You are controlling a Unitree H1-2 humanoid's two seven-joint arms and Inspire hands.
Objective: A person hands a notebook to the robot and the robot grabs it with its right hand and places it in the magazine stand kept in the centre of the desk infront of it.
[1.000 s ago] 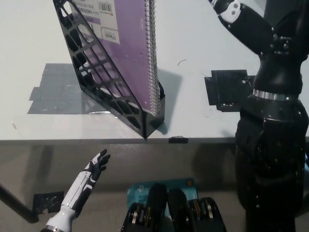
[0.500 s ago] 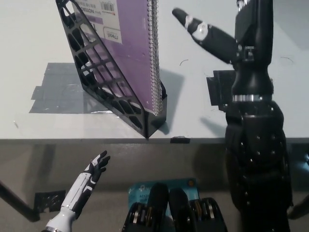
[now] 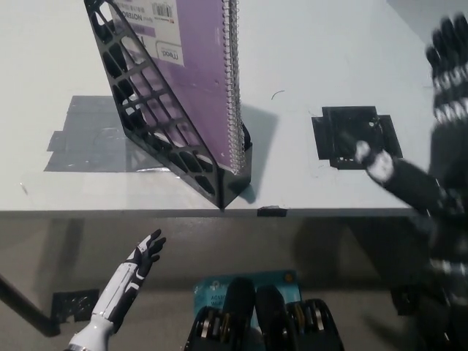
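Notebook (image 3: 201, 66) stands in magazine stand (image 3: 157, 128); right hand (image 3: 442, 131) empty beside it.

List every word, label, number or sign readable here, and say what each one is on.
"Mead": small white label on the purple notebook cover, read sideways, in the stand.
"...TION": end of a cut-off word on the white strip at the cover's top; the rest is out of frame.
Barcode on that strip: digits too small to read.
Blue item on the floor: print too blurred to read.
Nothing else bears text.
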